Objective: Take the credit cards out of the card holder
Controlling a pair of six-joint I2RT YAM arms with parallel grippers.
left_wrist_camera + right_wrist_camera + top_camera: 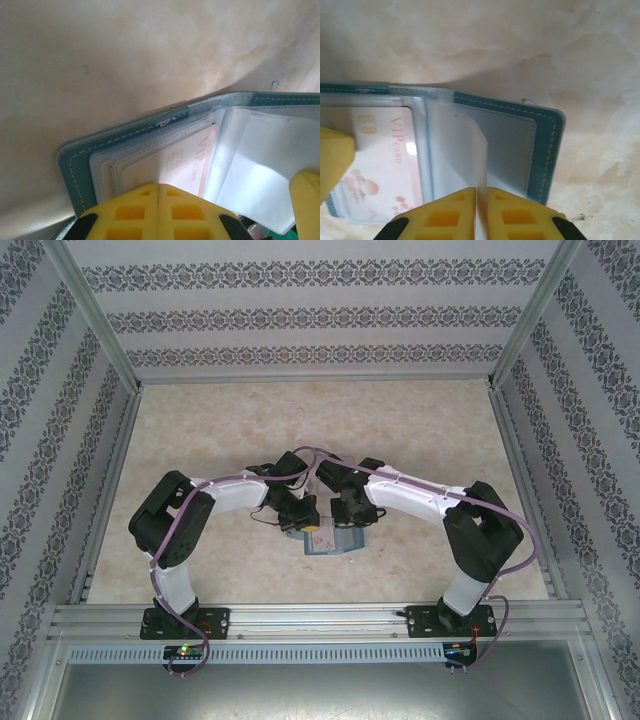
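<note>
I see the teal folding card holder (545,150) as matt, faintly grained, probably faux leather, with pale thread stitching; its clear plastic sleeves (260,170) shine smooth; the pinkish-white VIP card (385,160) looks glossy; the beige marbled tabletop (520,45) reads smooth, satin.

The holder (330,540) lies open on the table (300,420), near its front middle, between the two arms. The left gripper (158,192) rests on the holder's left half, over a card (385,150) tucked in a pocket. Above the right half a sleeve (465,145) stands up, seemingly pinched in the right gripper (481,200).
</note>
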